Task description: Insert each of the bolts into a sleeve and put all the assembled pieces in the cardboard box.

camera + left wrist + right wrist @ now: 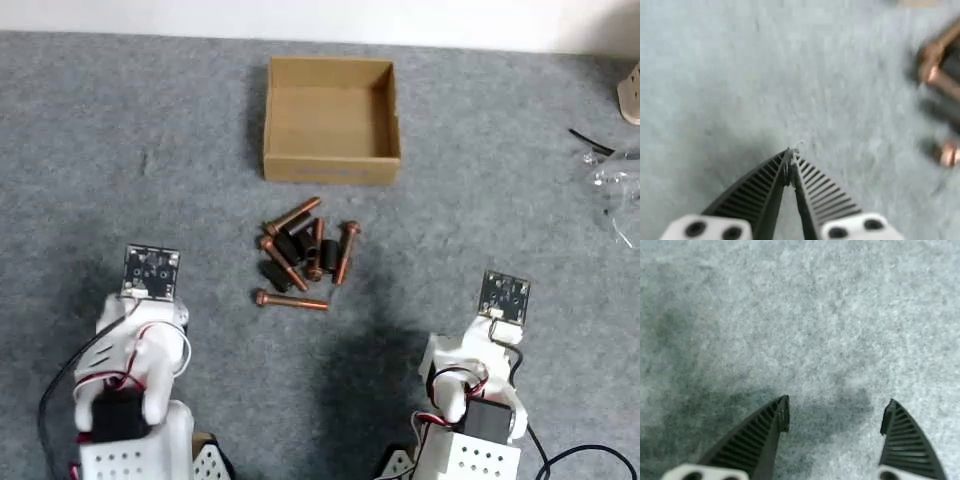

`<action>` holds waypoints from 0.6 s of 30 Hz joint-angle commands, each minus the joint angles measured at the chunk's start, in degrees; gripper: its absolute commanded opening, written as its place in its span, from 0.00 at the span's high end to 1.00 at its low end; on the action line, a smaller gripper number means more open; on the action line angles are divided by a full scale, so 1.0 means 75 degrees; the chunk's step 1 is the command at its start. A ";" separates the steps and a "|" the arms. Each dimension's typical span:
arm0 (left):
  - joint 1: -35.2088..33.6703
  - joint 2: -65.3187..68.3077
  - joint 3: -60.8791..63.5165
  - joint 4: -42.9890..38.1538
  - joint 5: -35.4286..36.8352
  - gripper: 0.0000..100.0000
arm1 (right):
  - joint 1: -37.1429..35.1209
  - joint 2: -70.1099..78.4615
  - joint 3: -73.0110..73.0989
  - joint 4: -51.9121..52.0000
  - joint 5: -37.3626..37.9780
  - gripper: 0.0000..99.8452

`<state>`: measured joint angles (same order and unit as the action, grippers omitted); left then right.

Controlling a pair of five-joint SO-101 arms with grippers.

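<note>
Task not begun, nothing assembled. Copper-coloured metal bolts (pixel 290 299) and black cylindrical sleeves (pixel 275 274) lie heaped mid-way across the grey felt surface (pixel 100 150). The open brown cardboard box (pixel 330 170) sits just behind them toward the far edge, empty. Left claw (pixel 790 165) is pinched closed on nothing; right claw (pixel 836 415) is spread wide, empty. Next, likely: left claw opens, one claw takes a bolt, the other a sleeve. The lone bolt nearest the near edge looks easiest.

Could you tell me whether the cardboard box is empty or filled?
Empty; the cardboard box has a bare floor, and the bolts lie outside.
</note>
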<state>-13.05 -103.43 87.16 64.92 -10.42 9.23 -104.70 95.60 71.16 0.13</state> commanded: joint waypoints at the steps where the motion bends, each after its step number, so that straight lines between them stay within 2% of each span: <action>1: 0.0252 -0.0100 -0.1705 -0.0023 0.0035 0.99 | 0.0076 -0.0076 0.1119 0.0041 -0.0059 0.72; 7: 0.1108 -0.0041 -0.2174 -0.0680 0.0094 0.99 | 0.0064 -0.0076 0.1119 -0.0018 -0.0059 0.72; 12: 0.1577 0.0135 -0.2163 -0.1348 0.0434 0.99 | -0.0041 -0.0076 0.1119 -0.0815 -0.0059 0.72; 18: 0.1612 0.2573 -0.2303 -0.2532 0.0457 0.99 | -0.1319 -0.0041 0.1119 -0.1307 -0.0059 0.72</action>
<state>-1.71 -96.57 73.36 52.35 -7.52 3.96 -104.70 95.60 63.52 0.13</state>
